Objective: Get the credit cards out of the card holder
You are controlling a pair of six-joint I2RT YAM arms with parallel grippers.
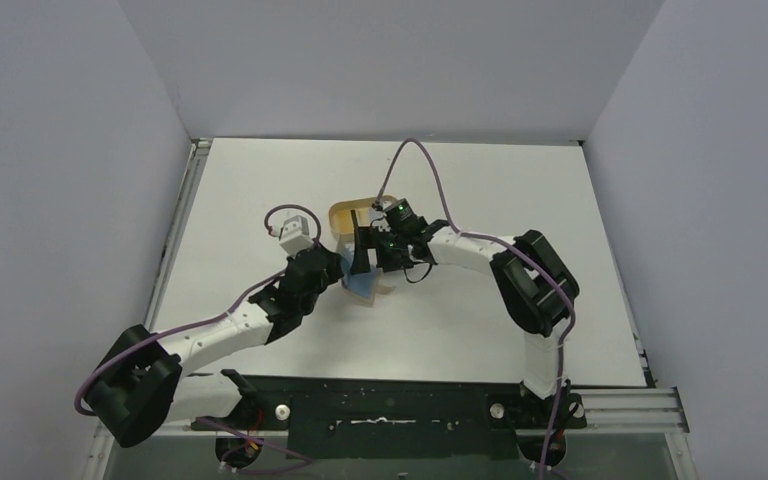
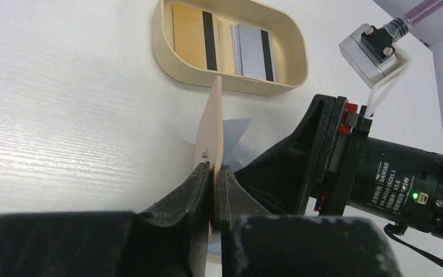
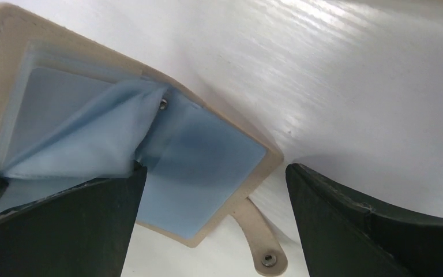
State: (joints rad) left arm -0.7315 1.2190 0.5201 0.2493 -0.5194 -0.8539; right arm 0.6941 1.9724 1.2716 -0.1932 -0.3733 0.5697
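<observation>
The card holder [image 3: 219, 156] lies open on the table, its light blue lining up and its snap tab [image 3: 263, 249] near the right fingers. My left gripper [image 2: 214, 168] is shut on its tan cover flap [image 2: 212, 124] and holds that flap upright. My right gripper [image 3: 216, 171] is open just above the blue panel; a loose blue sleeve [image 3: 92, 141] rests against its left finger [image 3: 63, 231]. The credit cards lie flat in the oval tray [image 2: 167, 57]: yellow-orange ones [image 2: 189, 36] and bluish-grey ones [image 2: 252, 52]. From above, the holder [image 1: 367, 288] sits between both grippers.
The oval tan tray [image 1: 344, 212] stands just beyond the holder, at mid-table. The right arm's wrist motor [image 2: 404, 179] is close beside my left fingers. A grey camera block [image 2: 375, 49] and purple cables hang near the tray. Walls enclose the table on three sides.
</observation>
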